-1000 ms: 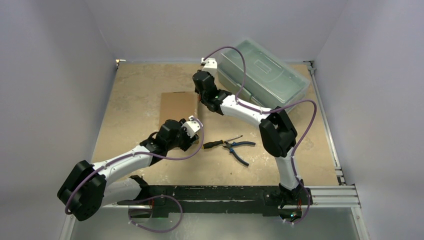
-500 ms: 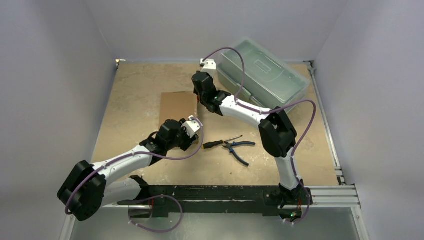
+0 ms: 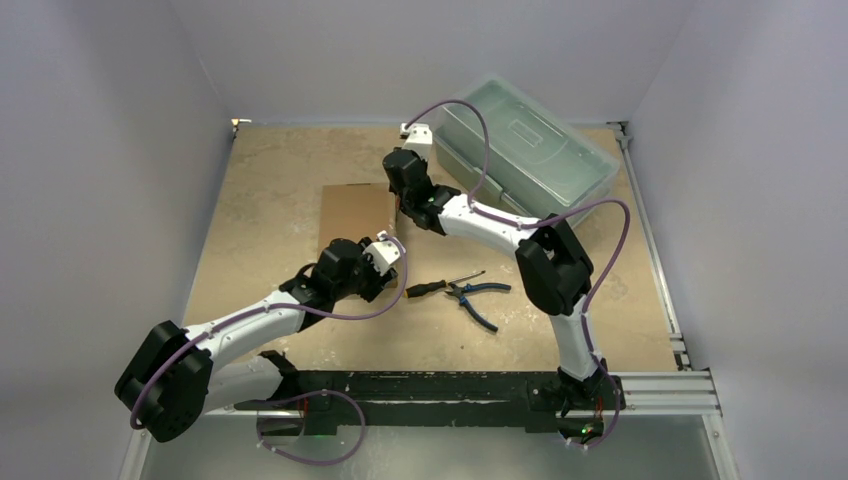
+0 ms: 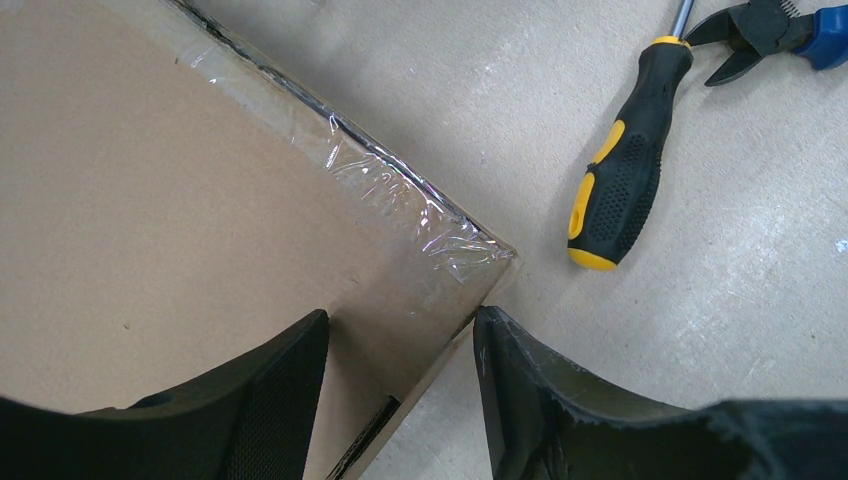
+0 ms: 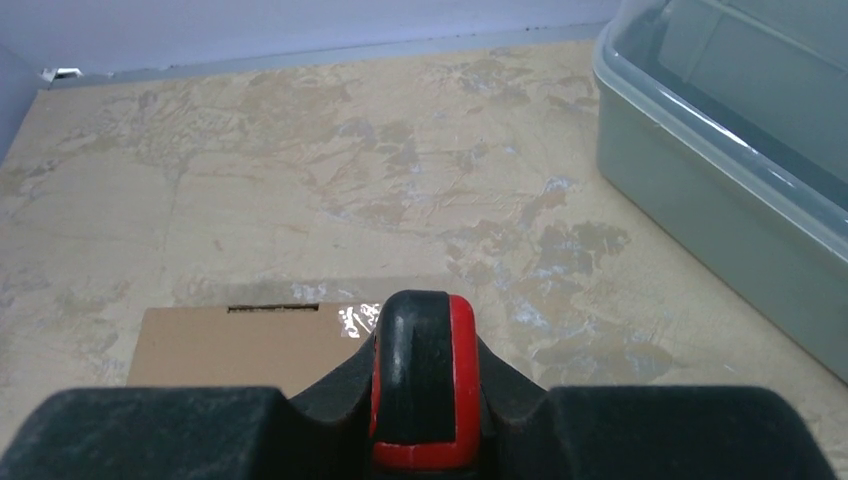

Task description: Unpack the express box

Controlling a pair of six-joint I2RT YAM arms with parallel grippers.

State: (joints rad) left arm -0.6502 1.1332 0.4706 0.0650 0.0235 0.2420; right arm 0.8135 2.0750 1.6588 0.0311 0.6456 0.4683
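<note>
The express box (image 3: 355, 212) is a flat brown cardboard box lying shut mid-table, with clear tape along its right edge (image 4: 400, 180). My left gripper (image 3: 377, 257) is open at the box's near right corner; in the left wrist view (image 4: 400, 325) one finger rests on the lid and the other stands beside the side wall. My right gripper (image 3: 401, 198) hovers at the box's far right corner and is shut on a black-and-red tool handle (image 5: 425, 380). The box's far edge shows below it (image 5: 240, 345).
A large translucent grey-green plastic toolbox (image 3: 525, 150) stands at the back right, close to the right arm (image 5: 740, 190). A black-and-yellow screwdriver (image 3: 440, 285) (image 4: 620, 190) and blue-handled pliers (image 3: 478, 295) (image 4: 770, 25) lie right of the box's near corner.
The right wrist has shifted very slightly over the box's far right corner. The left arm and the box have not moved.
</note>
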